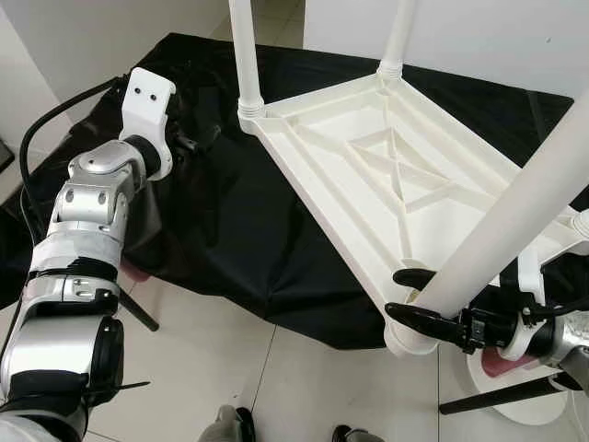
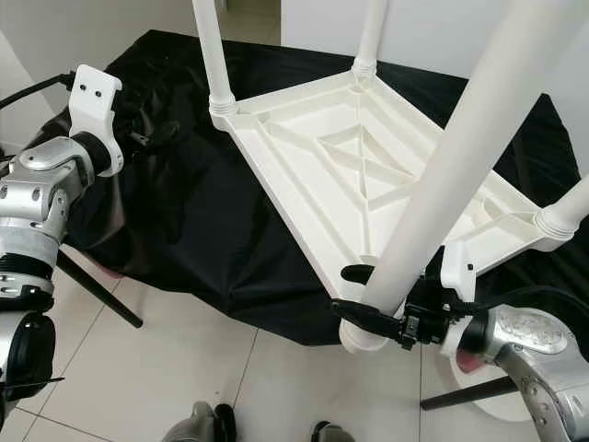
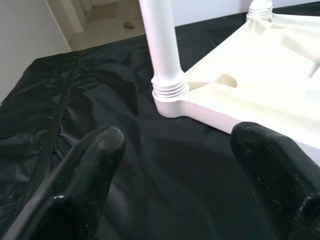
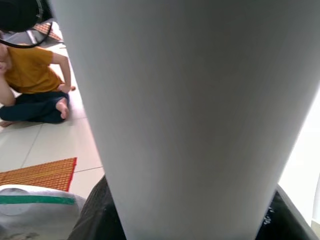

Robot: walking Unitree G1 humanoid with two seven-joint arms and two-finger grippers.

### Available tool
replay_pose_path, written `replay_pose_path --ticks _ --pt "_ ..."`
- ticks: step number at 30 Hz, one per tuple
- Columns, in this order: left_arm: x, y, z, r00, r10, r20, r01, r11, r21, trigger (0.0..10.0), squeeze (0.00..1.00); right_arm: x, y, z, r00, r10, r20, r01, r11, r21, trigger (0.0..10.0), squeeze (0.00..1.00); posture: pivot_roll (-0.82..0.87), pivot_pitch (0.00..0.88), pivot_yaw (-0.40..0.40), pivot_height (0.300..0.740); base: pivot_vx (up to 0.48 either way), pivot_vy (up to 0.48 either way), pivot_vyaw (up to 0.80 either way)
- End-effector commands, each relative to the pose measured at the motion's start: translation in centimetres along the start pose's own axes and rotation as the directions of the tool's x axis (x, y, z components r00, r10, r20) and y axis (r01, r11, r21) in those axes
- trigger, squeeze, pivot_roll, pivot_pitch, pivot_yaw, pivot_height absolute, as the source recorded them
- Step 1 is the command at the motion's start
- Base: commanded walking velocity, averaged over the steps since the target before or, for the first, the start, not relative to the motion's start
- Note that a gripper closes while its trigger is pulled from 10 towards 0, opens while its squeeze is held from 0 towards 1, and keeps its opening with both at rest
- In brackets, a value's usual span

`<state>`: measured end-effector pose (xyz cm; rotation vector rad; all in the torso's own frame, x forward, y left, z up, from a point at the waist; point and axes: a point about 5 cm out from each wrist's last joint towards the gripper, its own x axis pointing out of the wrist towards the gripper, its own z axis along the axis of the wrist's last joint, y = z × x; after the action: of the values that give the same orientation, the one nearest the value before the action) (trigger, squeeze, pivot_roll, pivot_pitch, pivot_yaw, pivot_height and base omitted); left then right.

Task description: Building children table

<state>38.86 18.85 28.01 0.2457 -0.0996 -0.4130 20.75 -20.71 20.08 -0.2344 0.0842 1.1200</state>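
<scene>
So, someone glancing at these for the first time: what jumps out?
The white table lying upside down on the black cloth, legs up. Then the right pincer clamped on the nearest leg at the corner by the cloth's front edge, while the left pincer hovers open over the cloth near the far-left leg.

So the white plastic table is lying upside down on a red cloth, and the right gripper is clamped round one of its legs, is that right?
Not quite: the cloth is black, not red, as the left eye view shows. The rest holds: the white plastic table lies upside down on it, and the right gripper is clamped round one white leg.
</scene>
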Motion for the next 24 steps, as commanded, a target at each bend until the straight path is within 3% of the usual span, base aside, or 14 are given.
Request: replay_pose_path --ticks 1,3,4,6,9,11,12,14,15,17,18,20,23,24 --pt "-0.1 0.9 0.2 0.987 0.158 0.001 -0.158 0.987 0.01 10.0 0.0 -1.1 -0.3 -4.1 0.977 -0.061 -0.202 0.092 0.985 0.146 10.0 0.0 -0.07 0.191 0.046 0.74 0.0 0.0 0.0" --pt "0.0 0.8 0.1 0.988 0.155 0.002 -0.155 0.988 0.011 10.0 0.0 -1.7 -2.8 -5.4 0.926 -0.313 -0.211 0.339 0.935 0.104 10.0 0.0 -0.08 0.192 0.048 0.74 0.0 0.0 0.0" --pt "0.0 0.8 0.1 0.988 0.155 0.002 -0.155 0.988 0.011 10.0 0.0 -1.7 -2.8 -5.4 0.926 -0.313 -0.211 0.339 0.935 0.104 10.0 0.0 -0.08 0.192 0.048 0.74 0.0 0.0 0.0" --pt "0.1 0.7 0.1 0.988 0.153 0.003 -0.153 0.988 0.013 10.0 0.0 -1.8 -4.1 -6.0 0.867 -0.454 -0.205 0.477 0.875 0.082 10.0 0.0 -0.07 0.192 0.049 0.74 0.0 0.0 0.0" --pt "0.1 0.7 0.2 0.989 0.15 0.004 -0.15 0.989 0.015 10.0 0.0 -1.8 -4.4 -6.5 0.836 -0.505 -0.215 0.531 0.843 0.088 10.0 0.0 -0.07 0.192 0.049 0.74 0.0 0.0 0.0" --pt "0.0 0.7 0.2 0.989 0.15 0.003 -0.15 0.989 0.017 10.0 0.0 -1.7 -4.8 -6.7 0.796 -0.57 -0.205 0.595 0.798 0.092 10.0 0.0 -0.07 0.193 0.049 0.74 0.0 0.0 0.0" --pt "0.0 0.7 0.2 0.989 0.15 0.003 -0.15 0.989 0.017 10.0 0.0 -1.7 -4.8 -6.7 0.796 -0.57 -0.205 0.595 0.798 0.092 10.0 0.0 -0.07 0.193 0.049 0.74 0.0 0.0 0.0" --pt "0.0 0.7 0.2 0.989 0.149 0.001 -0.149 0.989 0.02 10.0 0.0 -1.7 -5.2 -6.8 0.746 -0.638 -0.188 0.662 0.74 0.118 10.0 0.0 -0.07 0.192 0.049 0.74 0.0 0.0 0.0" --pt "0.0 0.7 0.2 0.989 0.149 0.001 -0.149 0.989 0.02 10.0 0.0 -1.7 -5.2 -6.8 0.746 -0.638 -0.188 0.662 0.74 0.118 10.0 0.0 -0.07 0.192 0.049 0.74 0.0 0.0 0.0" --pt "0.0 0.7 0.1 0.989 0.148 -0.001 -0.148 0.989 0.023 10.0 0.0 -1.7 -5.6 -6.7 0.689 -0.708 -0.154 0.724 0.679 0.122 10.0 0.0 -0.07 0.193 0.049 0.74 0.0 0.0 0.0" --pt "0.0 0.7 0.1 0.989 0.148 -0.001 -0.148 0.989 0.023 10.0 0.0 -1.7 -5.6 -6.7 0.689 -0.708 -0.154 0.724 0.679 0.122 10.0 0.0 -0.07 0.193 0.049 0.74 0.0 0.0 0.0" --pt "0.0 0.6 0.1 0.989 0.145 -0.003 -0.145 0.989 0.023 10.0 0.0 -2.1 -6.3 -6.7 0.552 -0.822 -0.143 0.834 0.539 0.12 10.0 0.0 -0.07 0.194 0.047 0.74 0.0 0.0 0.0" --pt "0.0 0.6 0.1 0.989 0.145 -0.003 -0.145 0.989 0.023 10.0 0.0 -2.1 -6.3 -6.7 0.552 -0.822 -0.143 0.834 0.539 0.12 10.0 0.0 -0.07 0.194 0.047 0.74 0.0 0.0 0.0" --pt "0.0 0.6 0.1 0.99 0.141 -0.003 -0.141 0.99 0.022 10.0 0.0 -2.4 -6.5 -6.9 0.466 -0.871 -0.153 0.883 0.449 0.134 10.0 0.0 -0.07 0.193 0.048 0.74 0.0 0.0 0.0"
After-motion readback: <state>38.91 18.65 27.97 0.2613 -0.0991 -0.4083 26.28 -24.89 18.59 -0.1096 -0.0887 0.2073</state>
